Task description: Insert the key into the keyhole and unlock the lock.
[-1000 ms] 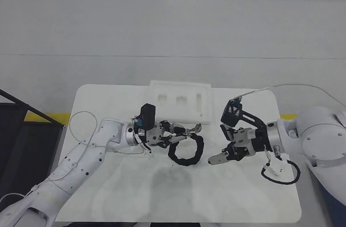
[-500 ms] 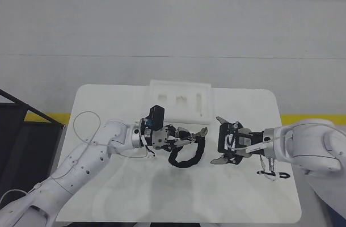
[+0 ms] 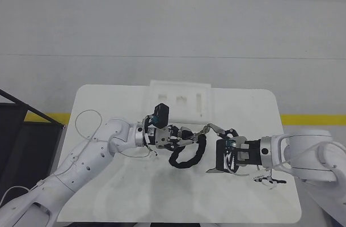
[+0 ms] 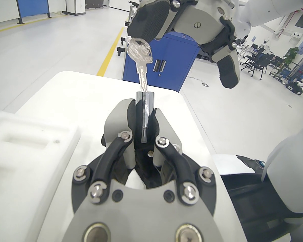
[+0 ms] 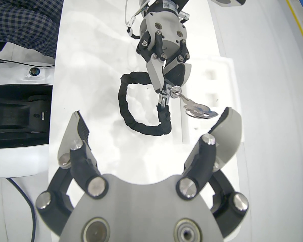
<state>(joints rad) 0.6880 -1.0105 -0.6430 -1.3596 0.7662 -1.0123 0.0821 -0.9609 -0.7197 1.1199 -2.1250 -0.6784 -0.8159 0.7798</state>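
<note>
Key (image 4: 139, 51): silver, dimpled head, blade sitting in the chrome-barrelled lock (image 4: 146, 124).
Left gripper (image 4: 142, 108): clamping the lock.
Right gripper (image 5: 152, 122): gaping wide just beyond the lock.

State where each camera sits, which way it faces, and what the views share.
Top view: overhead, looking down on the table; left gripper and right gripper show.
Left wrist view: on the left wrist, facing along its own gripper, shut on the lock, toward the right gripper.
Right wrist view: on the right wrist, facing past its own open gripper toward the left gripper.
Shared: both wrist views show the key standing in the lock.
</note>
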